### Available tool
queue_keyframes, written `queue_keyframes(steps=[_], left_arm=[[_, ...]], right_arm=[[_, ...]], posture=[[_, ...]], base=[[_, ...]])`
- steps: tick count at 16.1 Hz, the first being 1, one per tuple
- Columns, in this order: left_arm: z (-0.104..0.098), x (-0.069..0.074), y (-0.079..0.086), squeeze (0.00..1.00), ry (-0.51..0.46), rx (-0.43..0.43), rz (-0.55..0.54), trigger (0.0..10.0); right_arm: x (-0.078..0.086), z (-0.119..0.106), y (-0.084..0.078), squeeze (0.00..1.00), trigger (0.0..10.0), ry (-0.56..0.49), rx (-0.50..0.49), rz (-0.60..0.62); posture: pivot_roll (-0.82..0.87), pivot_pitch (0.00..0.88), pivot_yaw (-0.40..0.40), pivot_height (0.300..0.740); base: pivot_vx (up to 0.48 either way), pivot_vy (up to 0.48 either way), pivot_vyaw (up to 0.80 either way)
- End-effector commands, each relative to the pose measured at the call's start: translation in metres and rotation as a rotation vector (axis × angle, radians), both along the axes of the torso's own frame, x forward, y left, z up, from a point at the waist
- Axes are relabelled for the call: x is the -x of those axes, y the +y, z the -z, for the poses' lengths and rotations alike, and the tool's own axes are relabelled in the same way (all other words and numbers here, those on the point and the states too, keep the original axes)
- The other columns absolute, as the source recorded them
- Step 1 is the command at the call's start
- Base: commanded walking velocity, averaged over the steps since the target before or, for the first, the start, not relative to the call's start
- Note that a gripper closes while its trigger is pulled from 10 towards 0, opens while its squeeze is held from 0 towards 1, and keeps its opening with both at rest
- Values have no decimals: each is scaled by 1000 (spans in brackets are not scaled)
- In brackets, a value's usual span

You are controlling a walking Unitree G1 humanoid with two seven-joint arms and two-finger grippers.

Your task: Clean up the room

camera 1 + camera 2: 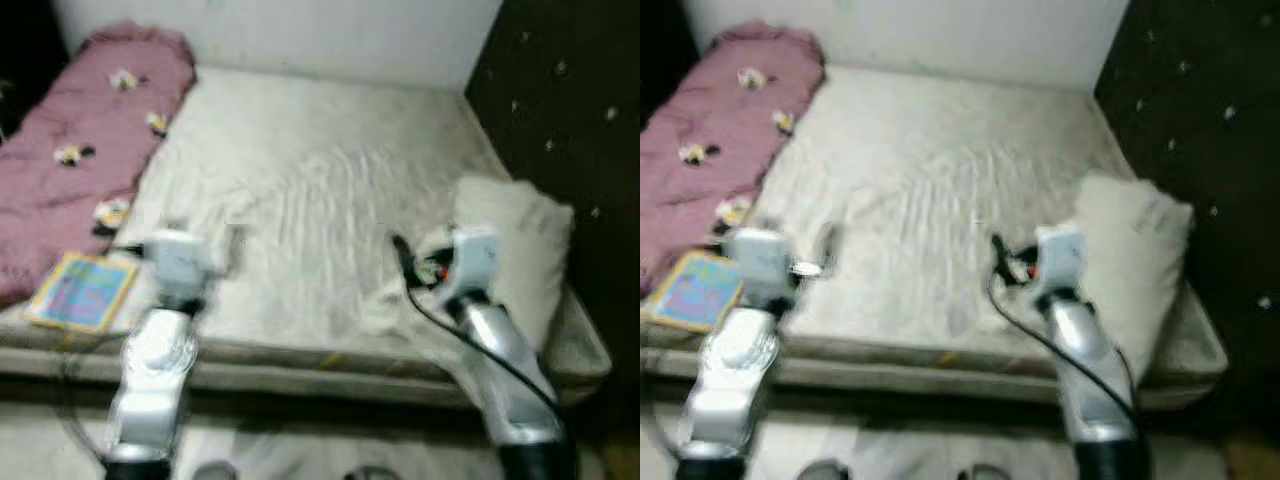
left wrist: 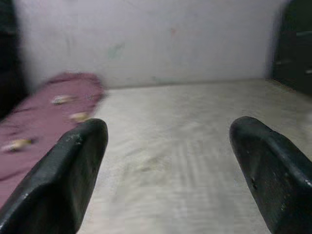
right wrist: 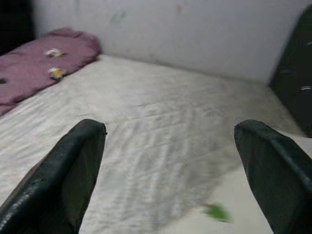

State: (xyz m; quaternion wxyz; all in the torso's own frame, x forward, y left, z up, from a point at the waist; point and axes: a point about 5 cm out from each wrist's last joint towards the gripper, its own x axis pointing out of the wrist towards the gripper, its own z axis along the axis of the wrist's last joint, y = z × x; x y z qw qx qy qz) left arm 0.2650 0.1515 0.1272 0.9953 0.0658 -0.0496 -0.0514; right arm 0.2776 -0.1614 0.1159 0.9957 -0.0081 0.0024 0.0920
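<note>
A bed with a rumpled white sheet (image 1: 320,170) lies before me. Along its left side is a pink blanket (image 1: 90,140) with small cartoon prints. A colourful book (image 1: 85,290) rests at the front left edge of the mattress. A white pillow (image 1: 515,250) sits at the front right corner. My left gripper (image 2: 168,129) hovers open over the front left of the sheet, just right of the book. My right gripper (image 3: 170,129) is open too, held high over the sheet beside the pillow. Neither holds anything.
A dark padded panel (image 1: 570,100) rises along the bed's right side and a white wall (image 1: 300,30) stands behind it. The bed's front edge (image 1: 300,355) is just ahead of my arms. A small green speck (image 3: 217,212) lies on the sheet near the right gripper.
</note>
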Motion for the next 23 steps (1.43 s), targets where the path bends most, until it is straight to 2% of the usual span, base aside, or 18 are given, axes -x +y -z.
queue_keyframes(steps=[1,9,23], left_arm=[[-4,0,6,0,-15,-8,-15,10000],[-5,2,2,0,-34,39,26,10000],[-5,3,1,0,-33,42,47,10000]], right_arm=[[-3,-7,3,0,10000,-29,-7,-10],[-6,-8,4,0,10000,-39,3,-16],[-5,-8,0,0,10000,-44,20,6]], posture=[[-6,8,-74,740],[-3,0,-83,740],[-4,4,-83,740]], base=[[0,0,0],[0,0,0],[304,0,0]])
